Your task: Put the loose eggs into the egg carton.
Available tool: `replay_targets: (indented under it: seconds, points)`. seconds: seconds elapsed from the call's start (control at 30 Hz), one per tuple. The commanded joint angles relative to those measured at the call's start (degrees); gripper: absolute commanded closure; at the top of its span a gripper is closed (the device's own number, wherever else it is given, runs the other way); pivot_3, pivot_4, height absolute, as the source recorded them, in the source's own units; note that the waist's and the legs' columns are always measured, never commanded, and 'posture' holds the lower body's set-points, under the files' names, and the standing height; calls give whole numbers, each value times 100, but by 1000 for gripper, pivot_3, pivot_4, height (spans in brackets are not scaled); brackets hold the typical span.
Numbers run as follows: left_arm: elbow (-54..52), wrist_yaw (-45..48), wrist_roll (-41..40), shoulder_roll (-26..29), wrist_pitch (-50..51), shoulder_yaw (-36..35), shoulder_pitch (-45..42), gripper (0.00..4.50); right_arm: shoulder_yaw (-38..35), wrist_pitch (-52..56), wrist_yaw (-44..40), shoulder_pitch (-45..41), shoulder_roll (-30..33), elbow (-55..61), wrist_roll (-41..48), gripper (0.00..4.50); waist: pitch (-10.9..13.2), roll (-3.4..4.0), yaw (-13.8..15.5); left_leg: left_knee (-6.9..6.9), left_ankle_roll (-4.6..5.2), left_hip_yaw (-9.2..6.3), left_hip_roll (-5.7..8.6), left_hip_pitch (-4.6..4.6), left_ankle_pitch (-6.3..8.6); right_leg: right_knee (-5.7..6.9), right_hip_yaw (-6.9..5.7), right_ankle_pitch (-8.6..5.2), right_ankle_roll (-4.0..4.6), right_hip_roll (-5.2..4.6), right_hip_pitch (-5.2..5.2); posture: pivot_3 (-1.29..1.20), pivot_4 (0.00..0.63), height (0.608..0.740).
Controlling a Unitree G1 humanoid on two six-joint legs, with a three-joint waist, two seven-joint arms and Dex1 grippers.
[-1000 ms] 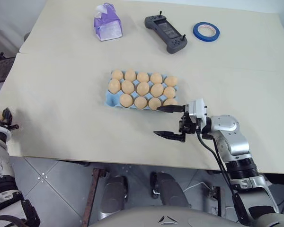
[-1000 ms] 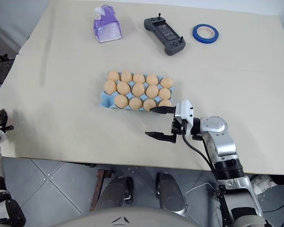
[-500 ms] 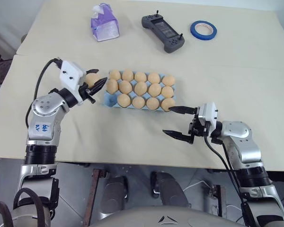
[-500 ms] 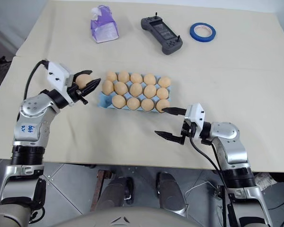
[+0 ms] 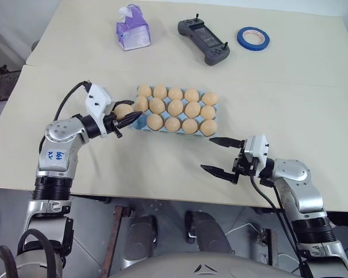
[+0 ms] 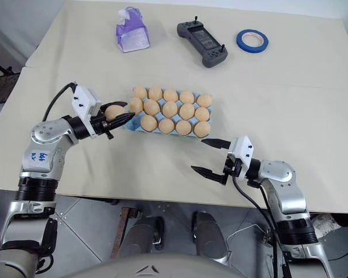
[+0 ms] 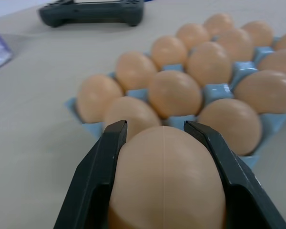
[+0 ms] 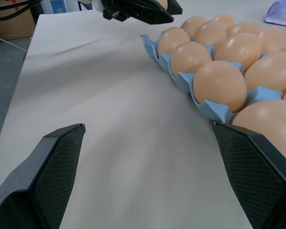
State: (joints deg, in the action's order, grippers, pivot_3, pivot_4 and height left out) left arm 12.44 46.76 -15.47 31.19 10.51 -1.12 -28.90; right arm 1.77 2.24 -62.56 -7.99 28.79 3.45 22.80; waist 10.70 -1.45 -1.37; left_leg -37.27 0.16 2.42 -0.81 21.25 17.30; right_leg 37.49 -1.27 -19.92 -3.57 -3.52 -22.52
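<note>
The light-blue egg carton [image 7: 218, 90] lies mid-table with tan eggs [image 5: 175, 108] in nearly all its cups. Its front-left corner cup is bare. My left gripper [image 5: 132, 113] is shut on one loose egg [image 7: 167, 181], held level just off the carton's left end, beside that bare cup. The egg looks well above the table. My right gripper [image 5: 209, 154] stands open and empty over the table, in front of the carton's right end and apart from it. The carton's near eggs [image 8: 219, 86] lie beyond its right finger.
At the back of the table are a purple tissue pack [image 5: 132, 28], a black handheld controller [image 5: 203, 40] and a blue tape roll [image 5: 253, 38]. The table's front edge [image 5: 162, 197] runs just behind both forearms.
My left arm has swung in from the table's left edge to the carton's left end, carrying the egg. The right gripper has drawn back a little from the carton, still open.
</note>
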Motion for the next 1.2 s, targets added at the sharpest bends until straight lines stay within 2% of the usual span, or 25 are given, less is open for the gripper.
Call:
replay_targets:
  seconds: [0.03, 0.2, 0.5, 0.63, 0.7, 0.9, 1.13, 1.2]
  points:
    - [-39, 117, -15, -67, -83, 17, -71, 2741, -136, -116, 50, 54, 32, 274, 101, 0, 0, 0, -15, 0, 0, 0, 0, 0, 0, -1, 0, 0, 0, 0, 0, 0, 150, 740]
    - [412, 185, 124, -157, -138, 76, -278, 2741, -119, -104, 107, 89, 24, 348, 97, 0, 0, 0, -3, -2, 1, 0, 0, -1, -1, 3, -1, 0, 0, 1, 1, 0, 150, 740]
    - [49, 376, -87, 56, 69, -208, -34, 95, -95, -58, 105, 80, 46, 363, 120, 0, 0, 0, -2, -5, 3, -1, 1, -1, -2, 5, 0, 0, 0, 0, 1, 0, 150, 740]
    - [-306, 422, -268, 326, 118, -533, 241, 95, -87, -76, 15, 55, 71, 316, 141, 0, 0, 0, -25, 3, 2, -1, 0, -1, -1, 3, 2, 0, 0, 0, -3, 0, 150, 740]
    - [-576, 535, -498, 582, 162, -921, 544, 95, -81, -98, -66, 20, 91, 251, 148, 0, 0, 0, -33, 7, 0, -2, -1, -1, -2, 3, 1, 0, 0, 1, -5, 0, 150, 740]
    - [-1466, 894, -776, 1217, -35, -1839, 2073, 95, -100, -189, -331, -129, 154, -17, 164, 0, 5, 9, -44, 16, 1, -2, -2, -3, 3, -8, 3, 0, 1, -2, -5, 0, 150, 740]
    - [-2883, 779, -1099, 1063, 72, -2482, 3809, 95, -194, -337, -566, -722, 234, -648, 138, 0, 10, 15, -28, 19, 7, -9, -1, 2, 4, -42, 3, 1, 7, -10, 8, 0, 150, 740]
    - [-3157, 620, -1128, 983, 113, -2551, 4041, 95, -202, -350, -613, -876, 254, -790, 135, 0, 11, 18, -28, 22, 8, -9, -1, 2, 5, -46, 4, 1, 8, -11, 8, 0, 150, 740]
